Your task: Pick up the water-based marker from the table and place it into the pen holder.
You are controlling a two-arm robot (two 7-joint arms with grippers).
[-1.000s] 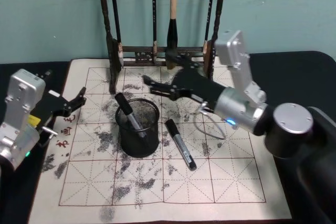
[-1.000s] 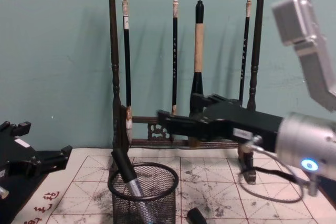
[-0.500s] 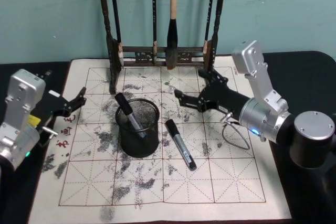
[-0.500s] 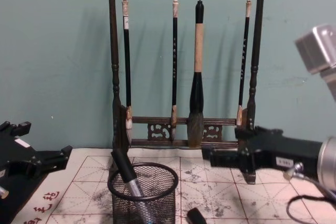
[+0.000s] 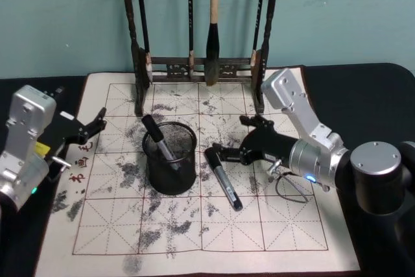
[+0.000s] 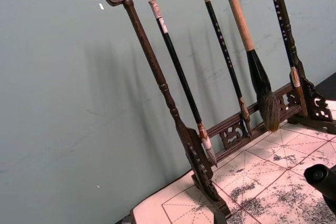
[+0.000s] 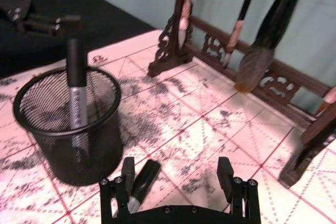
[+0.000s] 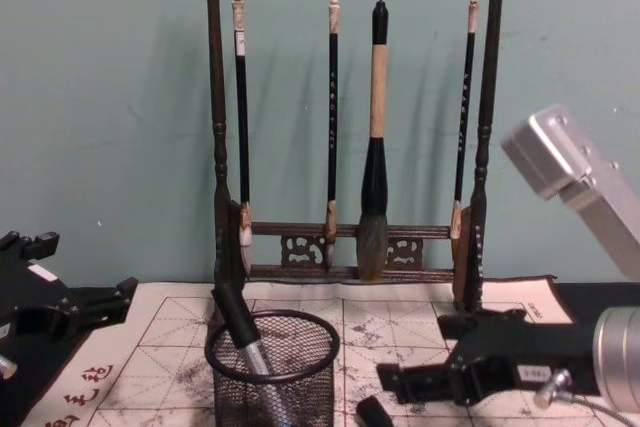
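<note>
The dark counter [image 5: 373,92] carried a white grid-printed mat [image 5: 162,231], and on it, left of centre, stood the black wire-mesh pen holder [image 5: 172,172]. The left gripper [image 5: 96,126] sat parked far left, jaws apart. The right gripper [image 7: 176,174] hovered low, jaws open, one fingertip near the cap end of the black-and-grey marker [image 5: 224,180], lying just right of the holder. Light, stiff, smooth and apt to roll, it seemed best pinched mid-barrel.

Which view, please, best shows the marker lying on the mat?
The head view: the marker lies in full length beside the pen holder. The right wrist view shows its cap end; the chest view, just the cap tip.
</note>
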